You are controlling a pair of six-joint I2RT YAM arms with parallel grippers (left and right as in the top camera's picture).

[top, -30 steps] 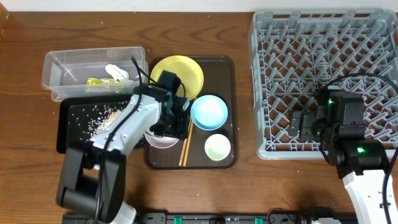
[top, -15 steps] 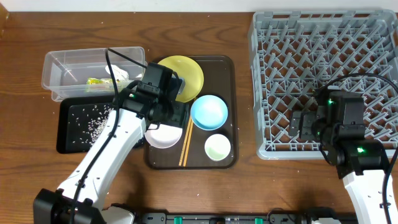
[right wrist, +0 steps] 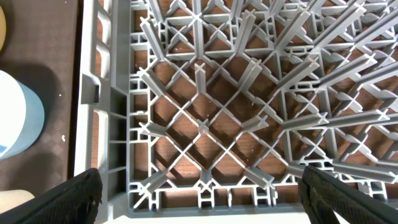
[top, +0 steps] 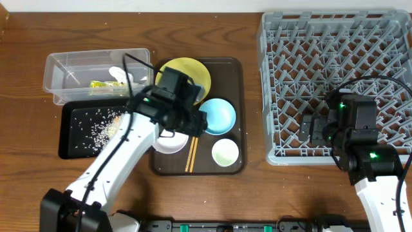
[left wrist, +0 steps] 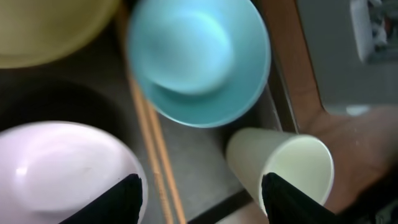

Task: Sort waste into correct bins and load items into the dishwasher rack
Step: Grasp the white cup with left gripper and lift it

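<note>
1. Overhead: the left gripper hovers over the brown tray, its arm stretched diagonally from the table's front. It sits between the white bowl and the blue bowl, so a sloppy descent could clip either rim. The wrapper and tissue lie in the tub, and the rice in the black tray.
2. Left wrist: the left gripper is partly open and holds nothing. The chopsticks run beneath it. The cup stands just beside one finger, which could topple it on the way down.
3. Right wrist: the right gripper is also released and empty, above the rack near its front-left corner. If lowered it could snag the pegs. No dish is loaded yet.
</note>
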